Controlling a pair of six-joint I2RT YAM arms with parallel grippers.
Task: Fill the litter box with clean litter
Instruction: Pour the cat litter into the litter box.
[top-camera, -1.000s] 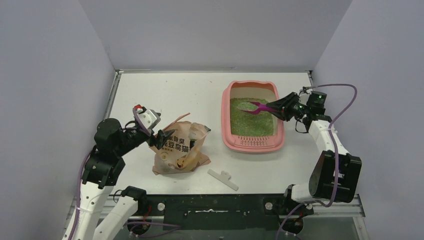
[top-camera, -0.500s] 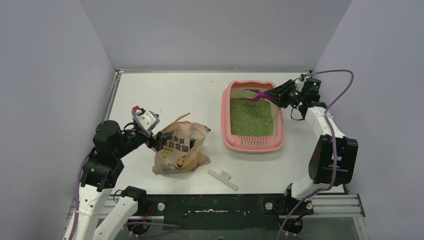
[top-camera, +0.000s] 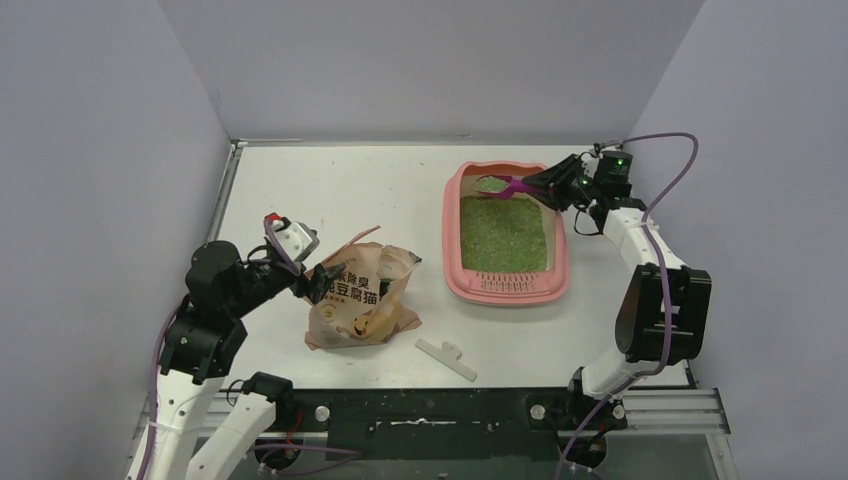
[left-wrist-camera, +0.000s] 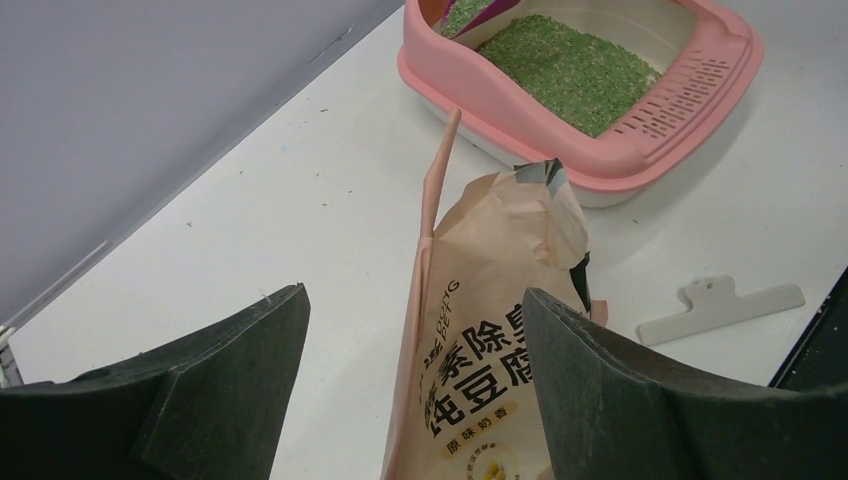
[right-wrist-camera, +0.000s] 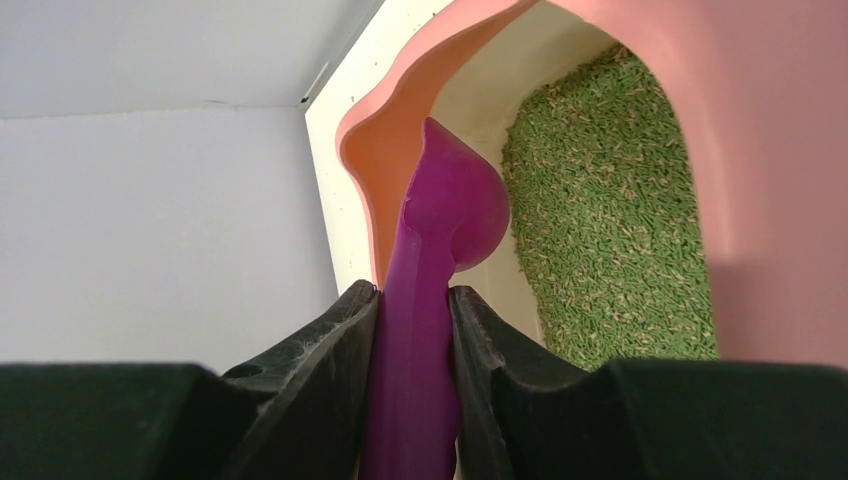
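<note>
1. Sitting in the upper right of the top view, the litter box (top-camera: 452, 240) lies on the white table (top-camera: 330, 190) with its slotted strip at the lower end of the frame.
2. Green litter (top-camera: 503, 235) covers most of the tray floor as a speckled bed. A pale bare strip of floor shows at the upper end (the end away from the slots).
3. The right gripper (top-camera: 553, 187) hangs over the upper right corner of the box, its arm reaching up along the right edge of the frame.
4. Its two black fingers are clamped on the handle of a magenta scoop (top-camera: 515, 186). In the right wrist view the handle fills the gap between them.
5. The scoop's bowl points toward the upper left of the tray, over the bare strip and close to the inner wall. Green granules show in the bowl in the top view, though whether it touches the floor cannot be told.
6. The left gripper (top-camera: 318, 280) is at the left of the top view, level with the top edge of a tan paper bag (top-camera: 360, 300) printed with dark characters.
7. Its jaws stand wide apart, clamping nothing. In the left wrist view the bag's torn-open top rises between and ahead of the two fingers (contact with the bag cannot be made out).
8. The bag slumps left of the box, well apart from it.
9. A white clip (top-camera: 446, 358) lies flat on the table, just below and to the right of the bag.
</note>
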